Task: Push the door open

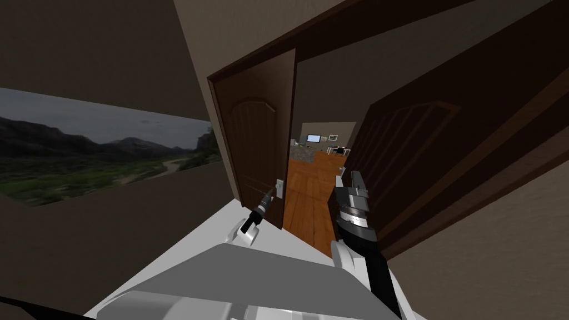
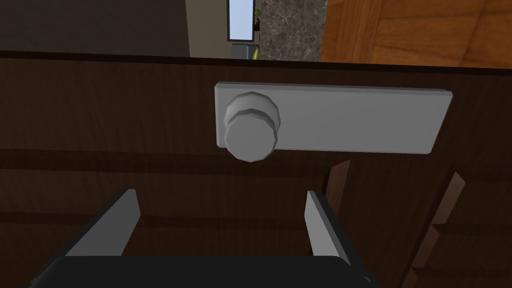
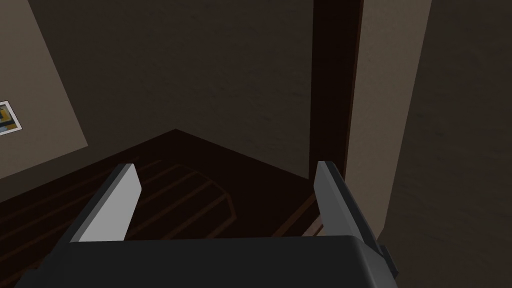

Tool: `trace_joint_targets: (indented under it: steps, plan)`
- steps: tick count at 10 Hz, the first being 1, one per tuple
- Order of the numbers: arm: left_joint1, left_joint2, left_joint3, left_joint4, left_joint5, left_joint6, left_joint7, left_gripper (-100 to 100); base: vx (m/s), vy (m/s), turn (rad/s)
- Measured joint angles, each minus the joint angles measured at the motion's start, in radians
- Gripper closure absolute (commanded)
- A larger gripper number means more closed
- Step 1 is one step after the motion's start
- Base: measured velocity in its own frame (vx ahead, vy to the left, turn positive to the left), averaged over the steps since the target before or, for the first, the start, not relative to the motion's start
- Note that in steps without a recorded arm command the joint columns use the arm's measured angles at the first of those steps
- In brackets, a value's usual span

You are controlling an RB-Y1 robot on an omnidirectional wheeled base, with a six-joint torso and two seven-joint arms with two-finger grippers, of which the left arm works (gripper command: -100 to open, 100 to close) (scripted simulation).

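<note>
Two dark brown door leaves stand ajar ahead. The left leaf (image 1: 255,144) carries a grey plate (image 2: 350,120) with a round grey knob (image 2: 250,127) near its free edge. My left gripper (image 2: 222,210) is open and sits close to the leaf, just short of the knob, with nothing between its fingers (image 2: 125,215). In the head view the left gripper (image 1: 272,194) points at the plate (image 1: 280,188). The right leaf (image 1: 411,150) is swung wide. Beside it my right gripper (image 1: 355,180) is open and empty, facing that leaf's panel (image 3: 190,190).
Between the leaves a gap shows an orange wooden floor (image 1: 311,189) and a far room with a bright screen (image 1: 314,138). A large landscape picture (image 1: 100,150) hangs on the left wall. A dark door frame (image 3: 332,90) and beige wall stand by the right hand.
</note>
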Motion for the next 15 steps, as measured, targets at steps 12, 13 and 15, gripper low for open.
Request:
trace_joint_targets:
  steps: [12, 13, 15]
  plan:
    - [-0.034, -0.018, 0.021, 0.046, 0.002, -0.012, -0.008, 100, 0.077, -0.023, -0.010]
    - [-0.032, -0.021, 0.025, 0.053, 0.002, -0.010, -0.011, 100, 0.128, -0.070, 0.040]
    - [-0.029, -0.024, 0.033, 0.063, 0.003, -0.006, -0.013, 100, 0.130, -0.044, 0.022]
